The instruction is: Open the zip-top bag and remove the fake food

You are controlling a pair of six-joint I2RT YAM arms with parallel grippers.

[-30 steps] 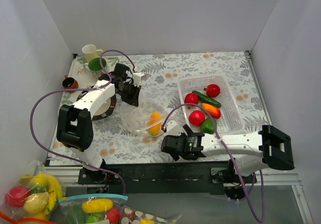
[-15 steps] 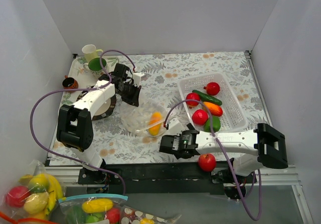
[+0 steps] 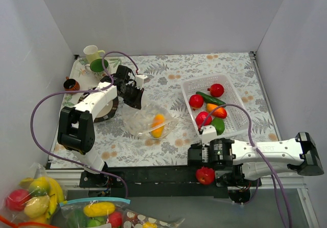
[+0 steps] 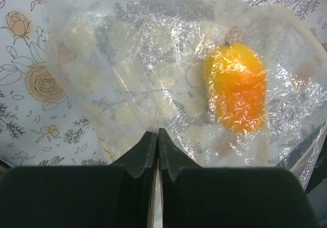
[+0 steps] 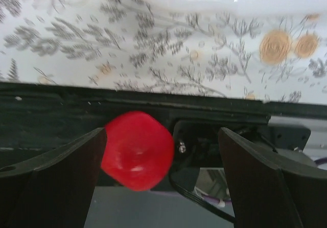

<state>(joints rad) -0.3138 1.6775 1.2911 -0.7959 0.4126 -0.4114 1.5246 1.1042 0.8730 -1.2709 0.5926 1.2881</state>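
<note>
The likeliest trouble sits at the near edge: a red fruit (image 5: 137, 150) lies on the black rail just off the patterned worktop (image 3: 168, 74). The right gripper (image 5: 162, 136) hangs over it, spread wide and empty, with the fruit close to one finger rather than centred — closing there could knock it along the rail or over the edge instead of catching it. The left gripper (image 4: 157, 138) is pressed together on a fold of the zip-top bag (image 4: 153, 59), which lies mid-worktop with one orange-yellow piece of fake food (image 4: 236, 92) inside. The film looks thin and slick, so the pinch may slip, or a pull may drag the whole bag rather than part it — where its mouth lies I cannot tell. The white basket (image 3: 239, 116) to the right holds red, green and orange pieces. Cups (image 3: 92, 53) stand at the far left corner, close beside the left arm. A purple cable (image 3: 32, 119) trails from each arm; the right arm's arches above the basket's near wall and might snag there.
</note>
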